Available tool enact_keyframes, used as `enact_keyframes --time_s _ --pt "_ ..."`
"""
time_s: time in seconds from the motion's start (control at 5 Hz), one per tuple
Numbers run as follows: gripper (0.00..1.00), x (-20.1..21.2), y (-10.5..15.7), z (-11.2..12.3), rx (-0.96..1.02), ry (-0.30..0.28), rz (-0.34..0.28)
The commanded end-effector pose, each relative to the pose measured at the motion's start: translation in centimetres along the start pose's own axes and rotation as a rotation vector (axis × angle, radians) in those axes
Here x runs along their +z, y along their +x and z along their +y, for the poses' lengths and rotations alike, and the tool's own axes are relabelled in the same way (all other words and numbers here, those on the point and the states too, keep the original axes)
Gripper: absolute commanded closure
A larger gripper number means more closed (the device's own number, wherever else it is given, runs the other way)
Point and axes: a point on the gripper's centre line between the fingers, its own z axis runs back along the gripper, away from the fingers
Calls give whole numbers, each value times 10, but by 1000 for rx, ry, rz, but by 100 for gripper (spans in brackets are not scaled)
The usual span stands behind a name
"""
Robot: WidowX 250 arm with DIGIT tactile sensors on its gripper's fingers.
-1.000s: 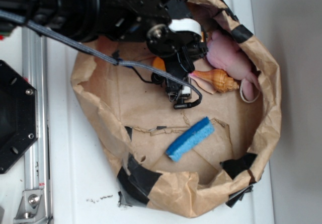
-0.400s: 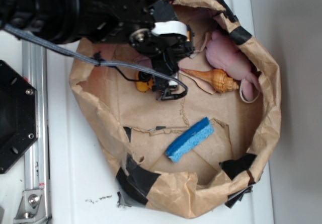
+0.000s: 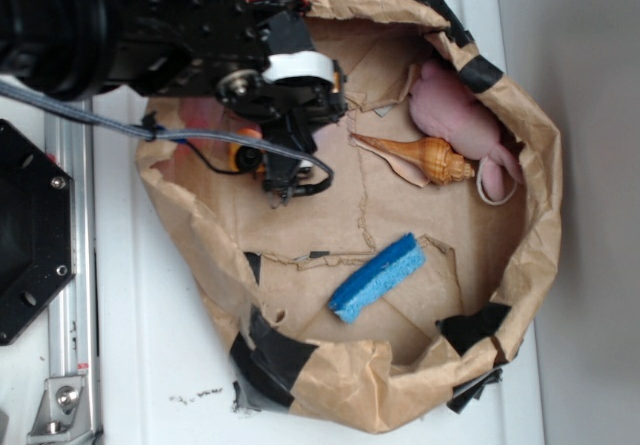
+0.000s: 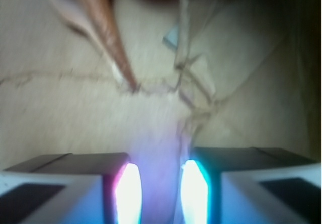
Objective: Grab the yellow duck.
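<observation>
The gripper (image 3: 288, 177) is shown lowered inside the cut-down paper bag (image 3: 545, 215), close to its left-hand wall. In the wrist view the gripper (image 4: 161, 183) is seen with its two lit fingers (image 4: 128, 189) held a narrow gap apart. Only the creased brown paper floor is seen between them, so nothing is judged to be clamped.

The yellow duck (image 3: 243, 155) is found in the exterior view just beside the gripper, on the side nearer the bag wall. It is largely covered by the wrist and crossed by the grey cable (image 3: 200, 137). It is not seen at all in the wrist view, which is taken to mean that it lies off the line between the fingers. Contact between duck and gripper cannot be made out. A sideways correction is therefore judged necessary before any closing.

Of the duck, only a small rounded patch is exposed. It is coloured yellow shading to orange. Beak and head cannot be distinguished.

The spiral seashell (image 3: 425, 157) is pointed toward the gripper, and its tip (image 4: 103, 27) is caught ahead of the fingers. The pink plush (image 3: 455, 115) and blue sponge (image 3: 380, 275) lie well apart from the duck.
</observation>
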Motion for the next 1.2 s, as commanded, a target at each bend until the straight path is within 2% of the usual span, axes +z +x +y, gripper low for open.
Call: enact_keyframes --time_s 0.0,0.4,0.6,1.0 --pt "0 30 -9 -1 12 -74 -74" --pt "0 33 -17 -9 29 -149 -5" --pt "0 53 -32 -6 40 -141 5" --pt "0 60 -38 -12 38 -155 31"
